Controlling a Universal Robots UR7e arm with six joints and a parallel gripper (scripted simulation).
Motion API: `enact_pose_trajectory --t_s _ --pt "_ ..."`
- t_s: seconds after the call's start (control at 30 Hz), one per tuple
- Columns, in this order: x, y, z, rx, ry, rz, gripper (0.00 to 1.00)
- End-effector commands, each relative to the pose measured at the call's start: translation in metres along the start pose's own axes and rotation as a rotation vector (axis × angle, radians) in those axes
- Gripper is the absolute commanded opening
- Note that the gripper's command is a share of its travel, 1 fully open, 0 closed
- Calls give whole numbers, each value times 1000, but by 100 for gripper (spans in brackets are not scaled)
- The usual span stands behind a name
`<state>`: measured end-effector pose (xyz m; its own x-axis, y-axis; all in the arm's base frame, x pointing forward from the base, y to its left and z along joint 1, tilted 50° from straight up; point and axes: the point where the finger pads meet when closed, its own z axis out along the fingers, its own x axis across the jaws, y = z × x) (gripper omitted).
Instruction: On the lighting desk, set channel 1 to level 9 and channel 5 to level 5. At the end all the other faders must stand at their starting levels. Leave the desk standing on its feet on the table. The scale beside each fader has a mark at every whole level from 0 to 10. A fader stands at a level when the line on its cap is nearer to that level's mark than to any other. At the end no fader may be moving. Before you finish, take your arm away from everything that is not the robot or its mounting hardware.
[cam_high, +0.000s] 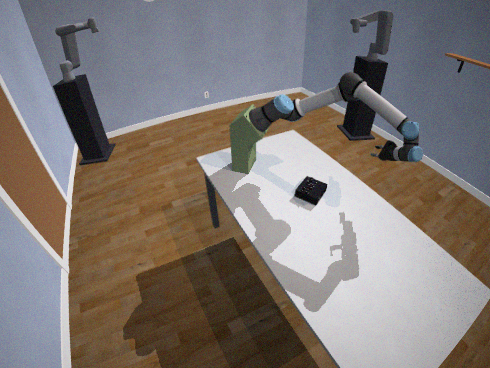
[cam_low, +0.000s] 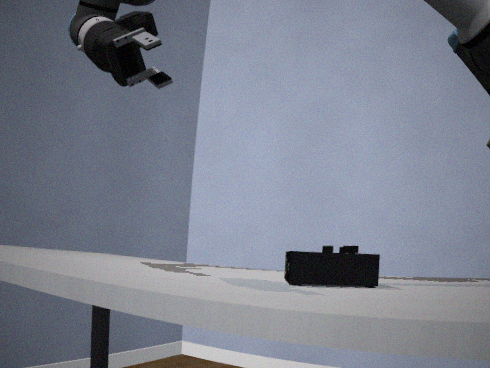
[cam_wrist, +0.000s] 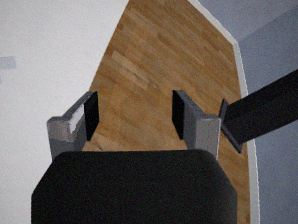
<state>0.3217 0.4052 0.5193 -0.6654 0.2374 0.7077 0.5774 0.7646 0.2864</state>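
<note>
The lighting desk (cam_high: 313, 189) is a small black box standing on the white table, in its far half. In the exterior view the desk (cam_low: 332, 268) stands level, with two fader caps (cam_low: 338, 249) showing above its top edge; fader levels are too small to read. My gripper (cam_high: 381, 149) is open and empty, high in the air beyond the table's right edge, far from the desk. It shows at the upper left in the exterior view (cam_low: 152, 59). In the wrist view the open fingers frame wooden floor, not the desk.
The arm's green base block (cam_high: 244, 140) stands at the table's far end. Two black pedestals with moving arms (cam_high: 82, 115) (cam_high: 366, 95) stand on the floor by the walls. A wooden handrail is mounted on the right wall.
</note>
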Motion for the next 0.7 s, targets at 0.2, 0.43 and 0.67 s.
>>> enact_pose_trajectory --t_s 0.2,0.43,0.67 --pt "-3 -1 -2 -10 -7 4 100" --pt "-10 -3 -4 -27 -18 14 100" --pt "-28 -10 -8 -69 -47 38 100"
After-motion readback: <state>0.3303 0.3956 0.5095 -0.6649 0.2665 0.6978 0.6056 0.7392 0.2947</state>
